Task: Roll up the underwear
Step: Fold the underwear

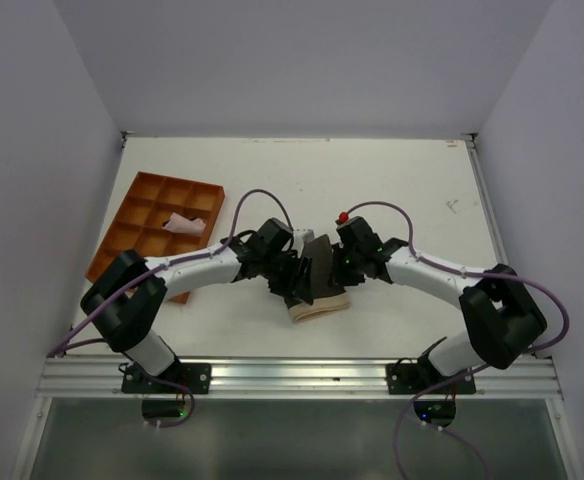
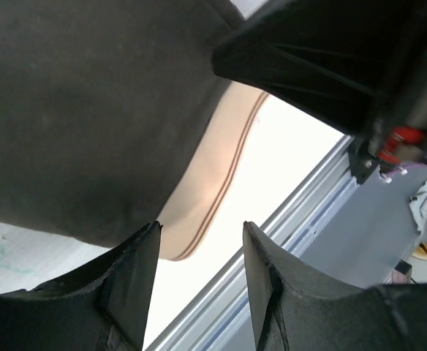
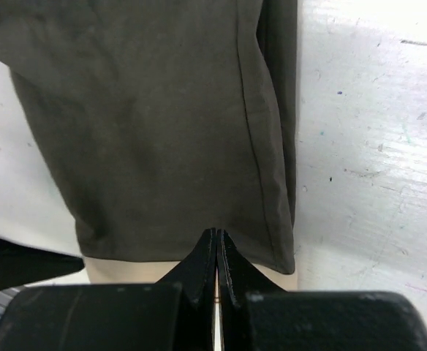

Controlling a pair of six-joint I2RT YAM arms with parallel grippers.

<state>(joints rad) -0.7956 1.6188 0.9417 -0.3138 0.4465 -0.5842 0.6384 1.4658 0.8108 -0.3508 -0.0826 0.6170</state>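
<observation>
The underwear (image 1: 319,275) lies near the table's front middle, dark brownish-grey with its tan waistband (image 1: 322,310) toward the near edge. My right gripper (image 1: 328,268) is shut, its tips pinched at the dark cloth's edge where it overlaps the waistband; in the right wrist view the gripper (image 3: 217,234) meets the cloth (image 3: 148,124) above the tan strip (image 3: 126,270). My left gripper (image 1: 290,280) is open and empty at the garment's left side. In the left wrist view the gripper (image 2: 201,234) sits just below the dark cloth (image 2: 74,110) and waistband (image 2: 217,168).
An orange compartment tray (image 1: 137,195) stands at the left, with a small pale pink cloth (image 1: 184,223) in one cell. An aluminium rail (image 1: 292,375) runs along the table's near edge, also in the left wrist view (image 2: 294,212). White walls enclose the table.
</observation>
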